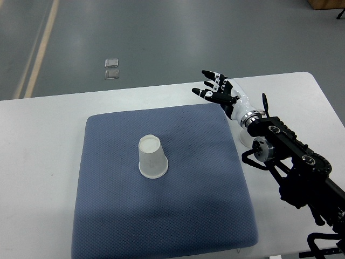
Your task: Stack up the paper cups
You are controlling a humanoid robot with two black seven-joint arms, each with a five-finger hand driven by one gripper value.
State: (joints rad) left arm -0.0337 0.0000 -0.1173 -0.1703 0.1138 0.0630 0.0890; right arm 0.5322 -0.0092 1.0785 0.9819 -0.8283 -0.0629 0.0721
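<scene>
Because the paper cup [152,157] stood upturned mid-frame on the blue mat [108,216], ready for stacking, the right hand [218,90] hovered upper right, fingers spread, empty.

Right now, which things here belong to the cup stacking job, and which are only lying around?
For the job:
- paper cup, upside down on the blue mat
- right hand, open, empty

Just lying about:
- white table
- small grey squares on the floor
</scene>
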